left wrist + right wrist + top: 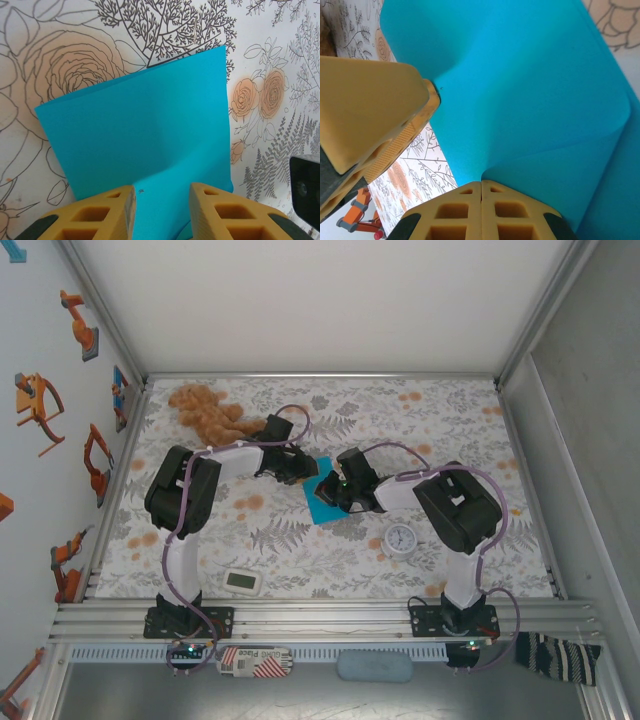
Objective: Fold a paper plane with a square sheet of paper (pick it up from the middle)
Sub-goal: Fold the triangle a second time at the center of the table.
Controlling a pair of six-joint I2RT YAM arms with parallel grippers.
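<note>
The floral worktop (440, 420) is the biggest thing I have to work around, and both arms reach in over its middle. From my overhead view the brown teddy bear (205, 410) sits off at 11 o'clock from the centre, well clear of the job. The square sheet of paper (322, 502) is at the centre between the two wrists, and it is partly lifted and bowed, not lying flat. A small white gadget (244, 582) lies at 7 o'clock near the front edge, and the round white clock (401, 539) is at 4 o'clock, close to the right arm. Nothing here is a container; everything lies loose on the worktop. The right fingers (481, 200) are pressed together with a ridge of the sheet pinched at their tips. The left fingers (306, 474) stand apart with the sheet running between them. One tip dimples the paper, but I cannot tell if they bear on it firmly. My worry is the paper itself. If the two wrists pull apart, or the right one twists while it is clamped, I expect a tear or a stray crease. If the left fingers close off-line, the fold could set crooked. The sheet could also slide out sideways, since the grip is narrow.
</note>
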